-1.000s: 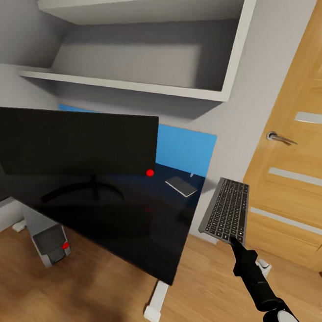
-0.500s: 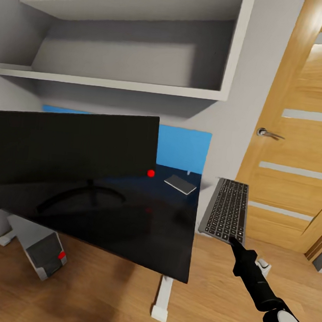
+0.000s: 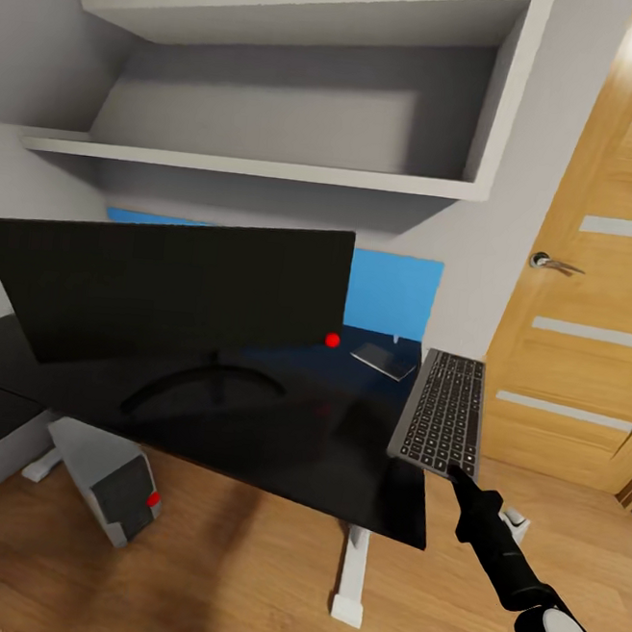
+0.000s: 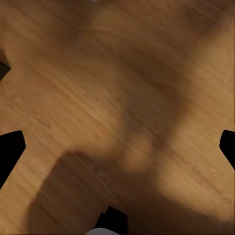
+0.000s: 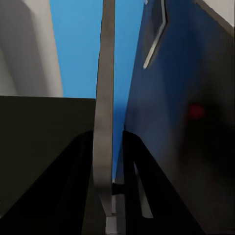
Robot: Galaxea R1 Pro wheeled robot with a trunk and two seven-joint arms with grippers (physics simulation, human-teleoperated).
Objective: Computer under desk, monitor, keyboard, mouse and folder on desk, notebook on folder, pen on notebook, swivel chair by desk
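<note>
1 keyboard [image 3: 443, 411] in right end effector [image 3: 456, 468] | 1 monitor [image 3: 169, 287] | 1 computer [image 3: 112, 480] | notebook [image 3: 384, 360], probably 1

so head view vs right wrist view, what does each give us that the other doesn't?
Head view alone: the computer on the floor under the desk, the wall shelves, the door, and the keyboard's key face, held past the desk's right end.
Right wrist view alone: the keyboard edge-on, clamped between the right gripper's fingers.
Both: the keyboard, the monitor with its red dot, the blue panel and the notebook on the desk.
</note>
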